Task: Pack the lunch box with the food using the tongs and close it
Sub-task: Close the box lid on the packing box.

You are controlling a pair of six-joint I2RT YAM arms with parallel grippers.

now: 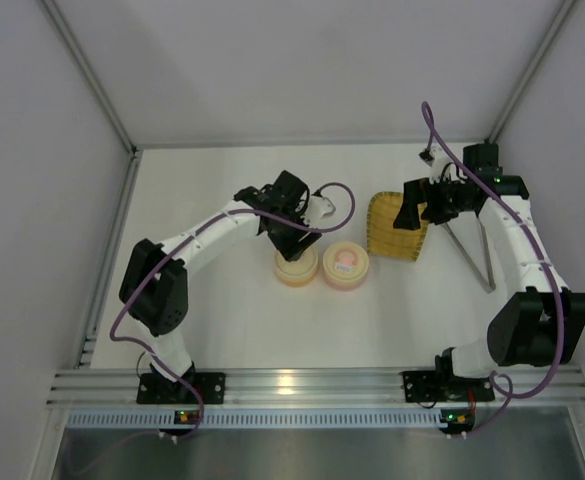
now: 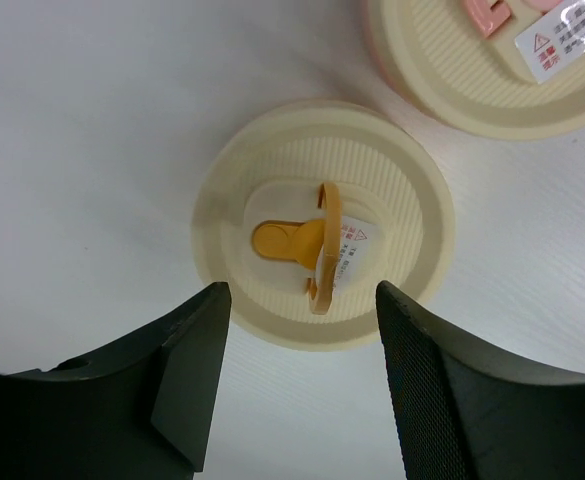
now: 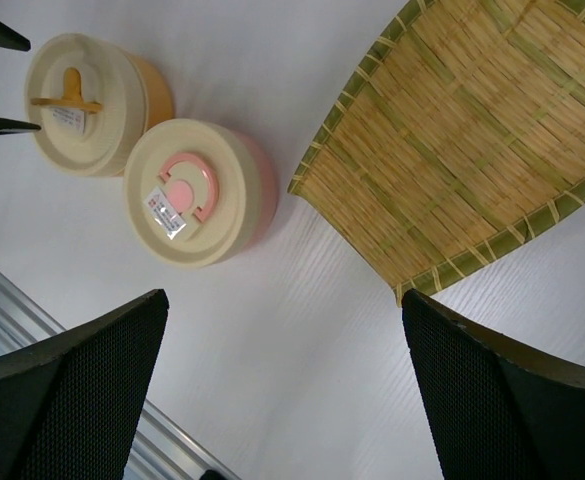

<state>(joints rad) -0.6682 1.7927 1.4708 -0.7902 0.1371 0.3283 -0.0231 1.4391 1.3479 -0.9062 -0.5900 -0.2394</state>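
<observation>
Contents: whatever sits inside the lunch box is out of sight; the yellow tub and the pink tub both wear their cream lids.
Cut off: the left wrist view catches only an edge of the pink tub at its top right. From above, the left claw covers part of the yellow tub's lid.
Tongs: on the table just right of the tray, a narrow V with its joint toward the arm bases. The upper ends pass behind the right arm.
Left claw: jaws apart, gripping nothing, directly above the yellow tub. Its fingers flank the lid's rim, with no contact visible.
Right claw: spread wide and empty, over the tray, with the tubs off to its left.
Tubs: side by side; whether they touch is unclear.
Materials: round ribbed cream plastic lids. The yellow tub's lid has an upright orange handle and a small sticker, the pink tub's a flat pink ring. The tray is woven straw-coloured strips edged in green. The fingers are black with mesh-textured pads.
</observation>
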